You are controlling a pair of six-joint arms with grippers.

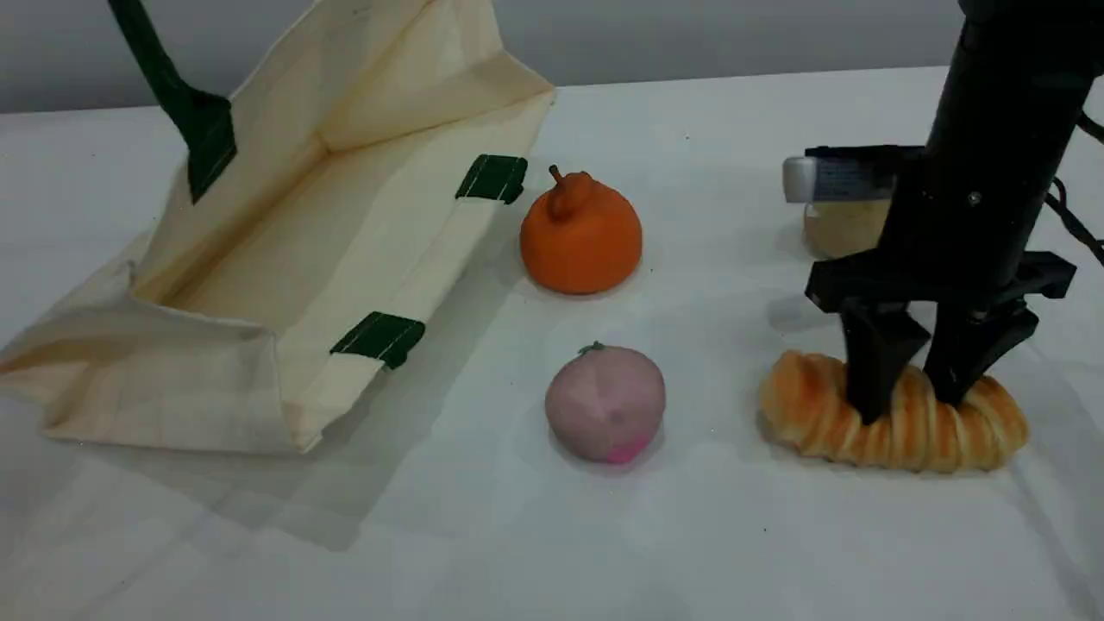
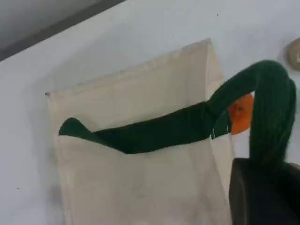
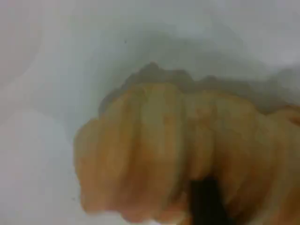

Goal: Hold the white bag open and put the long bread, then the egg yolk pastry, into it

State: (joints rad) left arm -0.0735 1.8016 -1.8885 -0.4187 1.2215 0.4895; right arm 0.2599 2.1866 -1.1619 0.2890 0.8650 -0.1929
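Note:
The white bag (image 1: 362, 224) lies on its side at the left with its mouth wide toward the middle. Its upper green handle (image 1: 172, 86) is pulled up out of the scene view. In the left wrist view that handle (image 2: 272, 108) runs into my left gripper (image 2: 262, 187), which is shut on it. The long bread (image 1: 811, 405) lies on the table at the right. My right gripper (image 1: 916, 384) is shut on its middle, both fingers sunk into the loaf (image 3: 154, 150). The egg yolk pastry (image 1: 841, 226) sits behind the right arm, partly hidden.
An orange stemmed fruit (image 1: 580, 233) stands just right of the bag's mouth. A pink ball (image 1: 605, 403) sits in front of it, left of the bread. The table's far edge (image 1: 690, 79) meets a grey wall.

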